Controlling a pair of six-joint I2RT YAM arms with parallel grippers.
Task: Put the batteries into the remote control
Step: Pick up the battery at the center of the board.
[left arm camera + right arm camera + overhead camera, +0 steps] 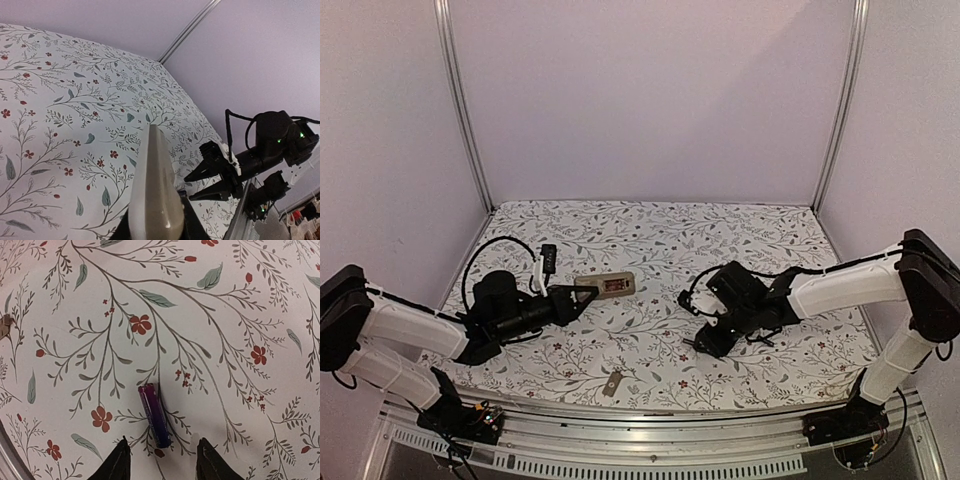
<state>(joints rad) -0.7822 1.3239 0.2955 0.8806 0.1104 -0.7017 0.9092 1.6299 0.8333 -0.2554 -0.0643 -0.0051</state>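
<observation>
The right gripper (162, 462) is hovering low over the table (260, 300), its jaws standing apart and gripping nothing. A dark purple battery (154, 415) is lying flat on the table just ahead of the fingertips. Its near end is reaching into the gap between them, touching neither.

The left gripper (584, 294) is clamping one end of the remote (607, 286) near the middle of the table, well apart from the battery. A dark reddish recess is showing on the remote's upper side; what it holds is too small to tell.

A small tan cover (611, 384) is lying near the table's front edge. A floral cloth is covering the table, and plain lilac walls (650, 100) are enclosing it.
</observation>
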